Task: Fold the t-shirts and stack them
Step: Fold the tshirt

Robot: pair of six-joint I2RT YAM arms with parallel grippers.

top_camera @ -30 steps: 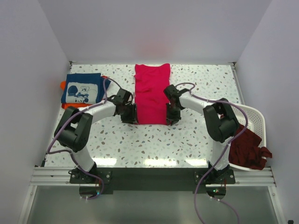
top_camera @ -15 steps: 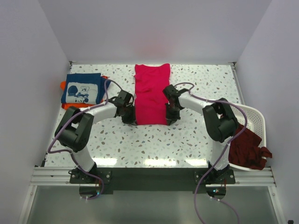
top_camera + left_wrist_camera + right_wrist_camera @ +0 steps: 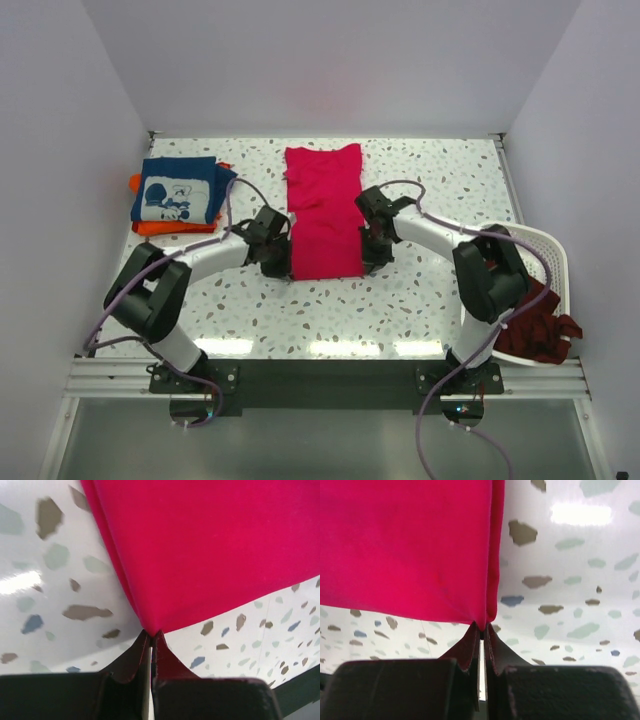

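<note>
Crimson t-shirt (image 3: 323, 210), probably doubled: left claw (image 3: 151, 633), right claw (image 3: 482, 628) pinch near corners.

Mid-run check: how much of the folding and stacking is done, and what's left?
Done: the navy t-shirt lies folded on the orange t-shirt, far left. In hand: the pink t-shirt is a long strip at centre, the left gripper and right gripper each shut on a near corner. Left: folding it across, stacking it, then the maroon t-shirts spilling from the white basket.
</note>
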